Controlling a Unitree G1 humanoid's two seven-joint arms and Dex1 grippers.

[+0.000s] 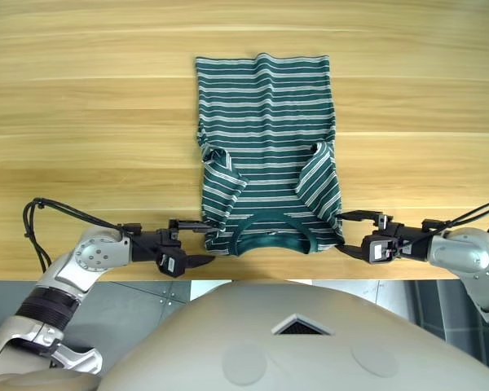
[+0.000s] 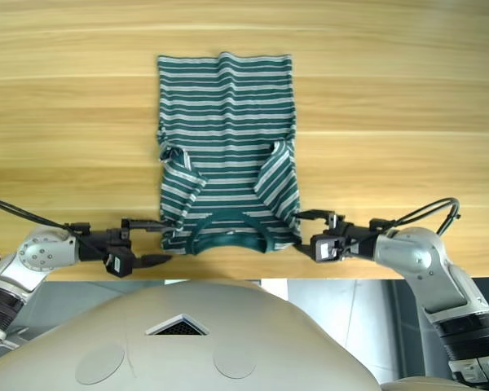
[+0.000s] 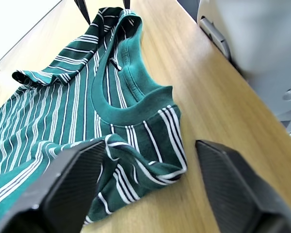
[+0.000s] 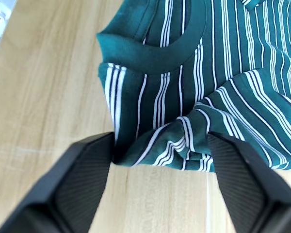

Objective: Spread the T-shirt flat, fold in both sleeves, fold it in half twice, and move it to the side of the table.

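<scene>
Your T-shirt [image 1: 265,138] lies flat in the middle of the worktop [image 1: 81,122], hem [image 1: 261,61] at the far end and collar [image 1: 270,232] at the near end, close to the worktop's near edge. Both sleeves are folded in over the body: the left sleeve [image 1: 222,175] slants across the left side and the right sleeve [image 1: 319,175] across the right, so the long side edges run almost straight from hem to shoulders. The folded sleeves bunch a little where they turn in. Your left claw [image 1: 197,243] sits low at the near left shoulder corner, released, with its fingers spread and the bunched corner of striped cloth lying between them. Your right claw [image 1: 352,234] mirrors it at the near right shoulder corner, also released, with the corner fold in the gap between its fingers and up against one of them. Both claws lie just inside the near edge, pointing inward toward the collar from either side. You have broad bare wood to the left and to the right of the shirt, and a narrower strip beyond the hem on the far side.
</scene>
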